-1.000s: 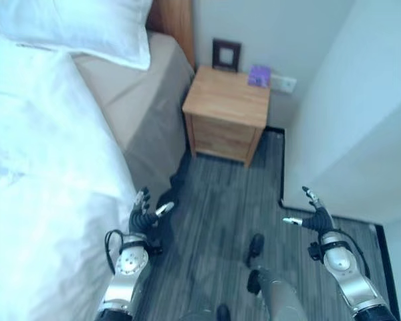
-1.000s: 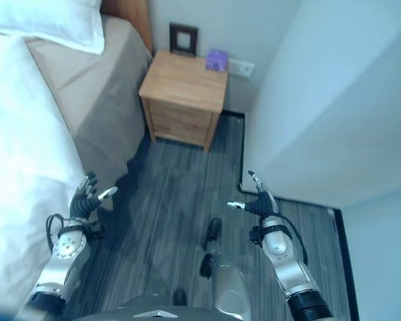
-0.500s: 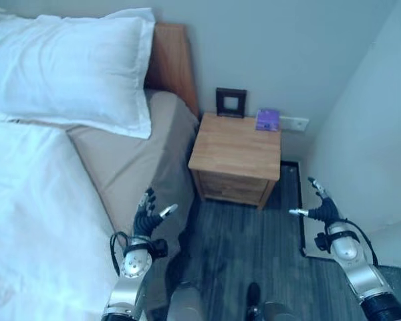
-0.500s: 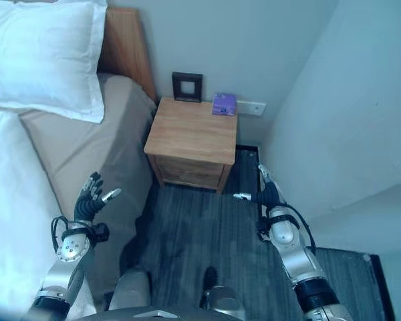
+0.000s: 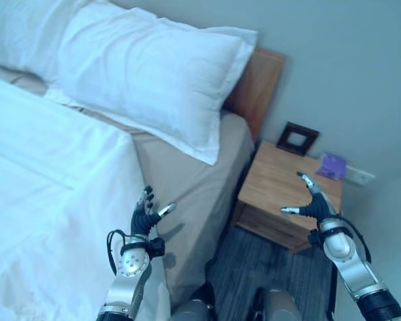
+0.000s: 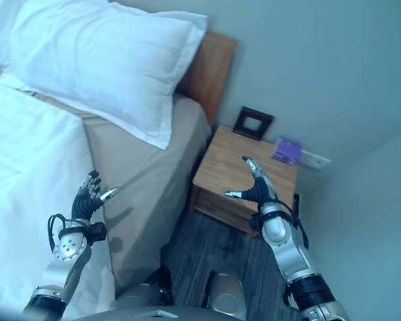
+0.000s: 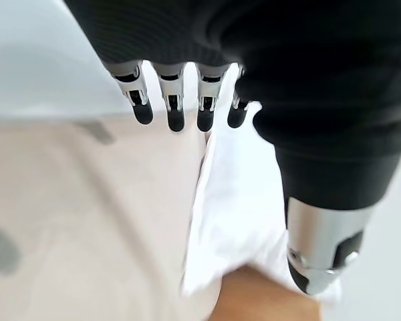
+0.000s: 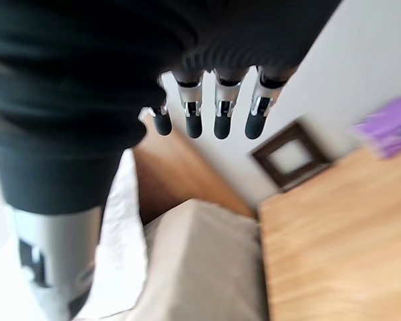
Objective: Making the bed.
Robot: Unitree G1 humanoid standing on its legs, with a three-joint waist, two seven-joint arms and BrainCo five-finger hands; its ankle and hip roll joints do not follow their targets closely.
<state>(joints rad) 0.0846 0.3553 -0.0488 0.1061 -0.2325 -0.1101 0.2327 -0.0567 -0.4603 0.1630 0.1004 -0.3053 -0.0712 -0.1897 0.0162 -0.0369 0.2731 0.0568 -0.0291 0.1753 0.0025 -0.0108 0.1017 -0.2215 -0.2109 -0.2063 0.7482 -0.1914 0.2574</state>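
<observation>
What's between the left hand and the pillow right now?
In the left eye view, a bare stretch of tan sheet lies between the left hand and the pillow; the white duvet edge runs alongside.

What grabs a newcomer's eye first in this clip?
The big white pillow at the head of the bed, leaning on the wooden headboard. Below it lies the white duvet, leaving tan sheet bare. Both the left hand and right hand hover open, holding nothing.

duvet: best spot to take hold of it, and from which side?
Probably the white duvet at its side edge near the top corner, just ahead of the open left hand. Come in from the bedside: that edge lies on the beige sheet, free to pinch, below the pillow.
</observation>
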